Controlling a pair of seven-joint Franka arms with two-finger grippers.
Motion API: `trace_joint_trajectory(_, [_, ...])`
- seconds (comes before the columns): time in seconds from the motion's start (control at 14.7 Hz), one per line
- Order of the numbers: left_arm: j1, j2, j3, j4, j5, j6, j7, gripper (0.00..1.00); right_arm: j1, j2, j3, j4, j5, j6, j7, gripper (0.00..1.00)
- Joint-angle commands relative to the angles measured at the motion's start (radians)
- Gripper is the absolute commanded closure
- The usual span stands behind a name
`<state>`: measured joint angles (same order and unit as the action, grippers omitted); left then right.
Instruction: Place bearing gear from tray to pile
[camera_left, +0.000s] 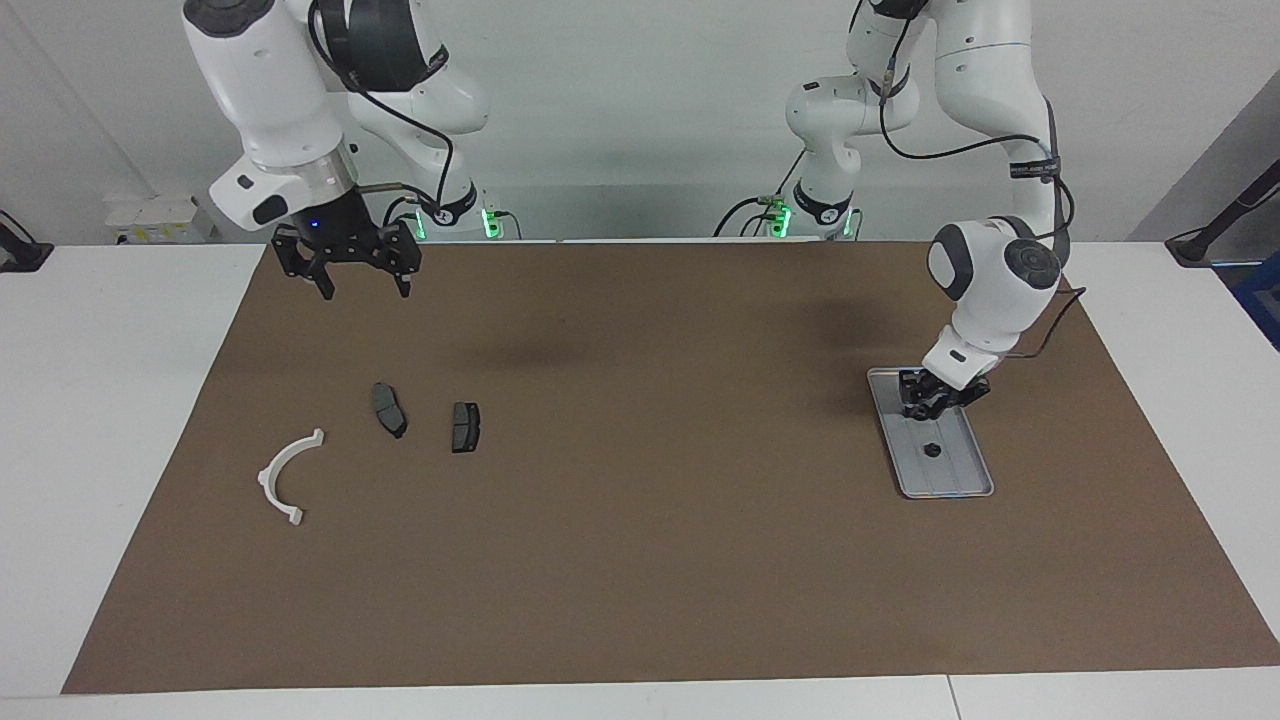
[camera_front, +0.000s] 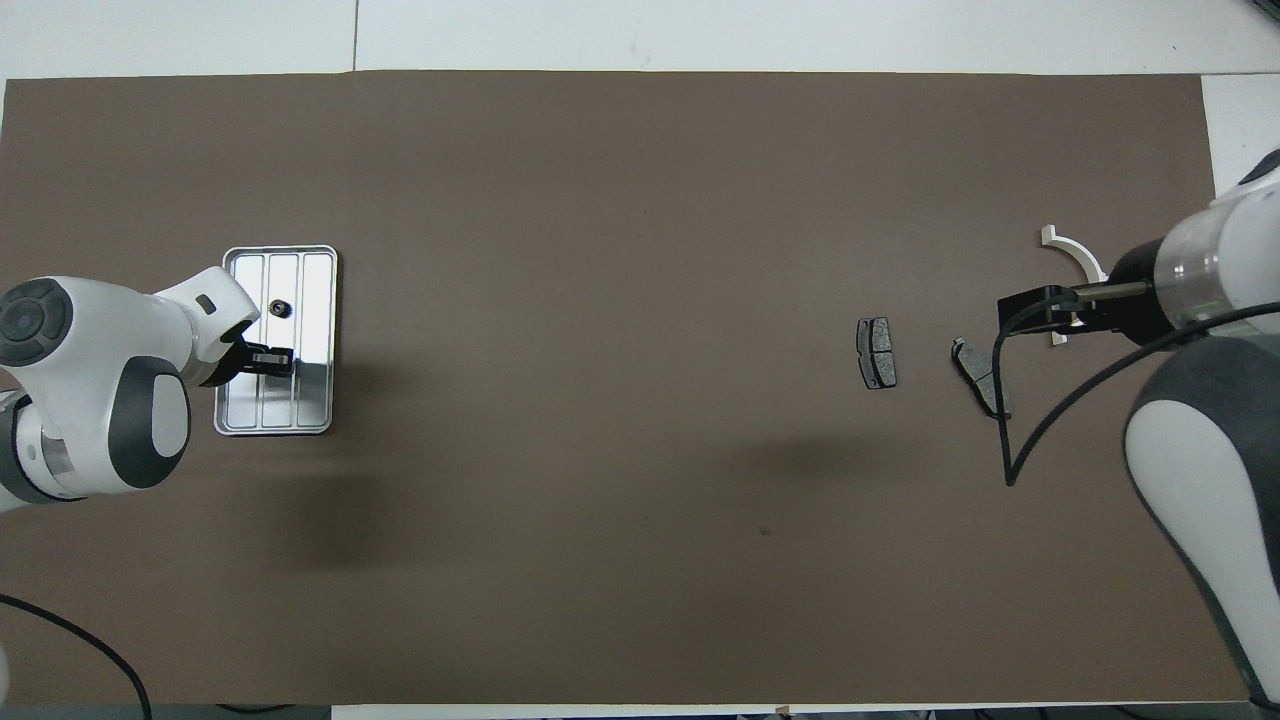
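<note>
Bearing gear (camera_left: 931, 450) lies loose in the tray (camera_left: 975, 482). Left gripper (camera_left: 928, 404) is poised low over tray, jaws apparently parted, nothing held. Right gripper (camera_left: 362, 280) moves, spread empty. Risk: small gear nudged aside by off-centre closure.

A robotics lab: two white Franka arms (camera_left: 300, 110) bolted at a white table (camera_left: 110, 400) covered by a brown paper mat (camera_left: 640, 560), before bare white walls with trailing black cables.

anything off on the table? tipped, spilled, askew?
Nothing stands out. The bearing gear lies flat in the tray, the left gripper low over it. The bracket and both brake pads lie flat; right gripper moves.
</note>
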<state>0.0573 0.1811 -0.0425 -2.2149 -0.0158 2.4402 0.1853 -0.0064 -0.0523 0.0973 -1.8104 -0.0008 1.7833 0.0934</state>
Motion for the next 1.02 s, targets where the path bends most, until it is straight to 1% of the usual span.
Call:
trace_joint_trajectory(0.0, [-0.007,-0.006,0.009,0.056,-0.003,-0.076,-0.003,1.0,0.017,0.07,-0.002,-0.007,0.016,0.079,0.054,0.0])
trace_joint_trajectory(0.14, [-0.007,-0.011,0.007,0.188,-0.003,-0.247,0.002,1.0,0.019,0.129,-0.002,-0.007,0.016,0.14,0.066,0.0])
trace_joint_trajectory(0.27, [-0.008,-0.011,0.0,0.356,-0.012,-0.453,-0.012,1.0,0.022,0.181,-0.001,-0.007,0.015,0.206,0.109,0.0])
trace_joint_trajectory(0.34, [-0.025,-0.008,-0.002,0.432,-0.015,-0.533,-0.048,1.0,0.035,0.205,-0.001,-0.007,0.01,0.235,0.112,0.0])
trace_joint_trajectory(0.41, [-0.074,-0.003,-0.002,0.484,-0.015,-0.581,-0.138,1.0,0.042,0.225,-0.002,-0.007,0.001,0.257,0.114,0.0])
trace_joint_trajectory(0.48, [-0.132,-0.003,-0.002,0.498,-0.012,-0.592,-0.229,1.0,0.042,0.239,-0.002,-0.007,-0.002,0.269,0.115,0.0])
trace_joint_trajectory(0.54, [-0.222,-0.003,0.0,0.482,-0.012,-0.569,-0.333,1.0,0.042,0.247,-0.002,-0.007,-0.002,0.281,0.115,0.0])
trace_joint_trajectory(0.75, [-0.463,-0.011,0.0,0.423,-0.01,-0.459,-0.646,1.0,0.026,0.261,-0.002,-0.007,-0.002,0.301,0.112,0.0])
trace_joint_trajectory(0.89, [-0.565,0.003,0.0,0.406,-0.01,-0.394,-0.772,1.0,0.02,0.261,-0.002,-0.004,-0.002,0.301,0.112,0.0])
trace_joint_trajectory(0.95, [-0.608,0.033,0.0,0.403,-0.009,-0.373,-0.82,1.0,0.02,0.261,-0.002,-0.004,-0.002,0.301,0.114,0.0])
